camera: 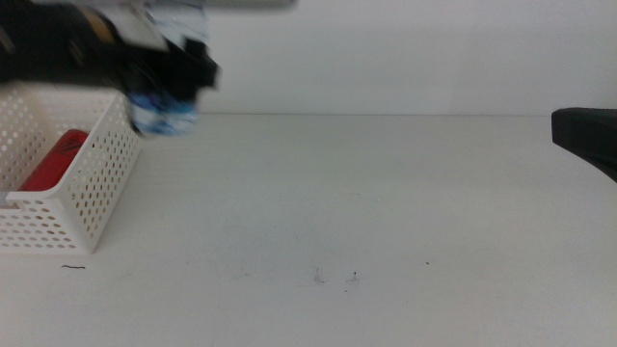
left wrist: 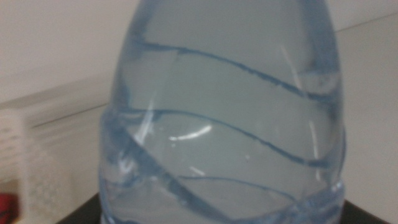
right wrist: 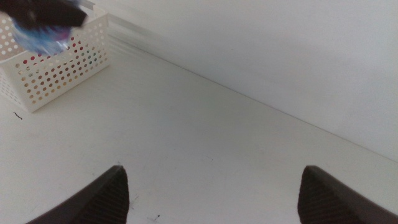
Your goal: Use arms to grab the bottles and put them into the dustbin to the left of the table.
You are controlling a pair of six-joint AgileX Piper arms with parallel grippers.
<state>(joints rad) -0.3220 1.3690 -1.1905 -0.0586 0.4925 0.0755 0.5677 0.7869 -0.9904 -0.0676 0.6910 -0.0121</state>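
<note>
Left gripper [camera: 178, 72]: seen blurred at the upper left of the middle view, above the right-hand rim of the dustbin [camera: 92, 188]. Jaws are closed on the water bottle [camera: 164, 114], which hangs from them off the table.
Water bottle: clear body with blue swirl lines. The left wrist view is filled by it [left wrist: 224, 118]. In the right wrist view it shows as a blue blur [right wrist: 40, 38] in front of the dustbin [right wrist: 59, 68], under the dark left gripper [right wrist: 46, 12]. Cap is not made out in any view.
Bottle vs dustbin: bottle is held at the basket's far-right top corner. Whether it is over the opening or just outside the rim cannot be told from the blur.
Dustbin: white perforated basket at the far left of the table [camera: 366, 212], standing on the tabletop. A corner of it is caught in the left wrist view [left wrist: 18, 162].
Red can [camera: 56, 161]: lying inside the dustbin, tilted along the basket. A small red patch is also seen at the edge of the left wrist view [left wrist: 6, 205].
Yellow tea bottle: not seen in any view.
Right gripper [right wrist: 214, 193]: parked high over the table on the right side, well apart from the dustbin. Jaws are spread wide with nothing between them. In the middle view only a dark tip is seen at the right edge [camera: 586, 137].
Table: plain white, a few small dark specks near the front edge.
</note>
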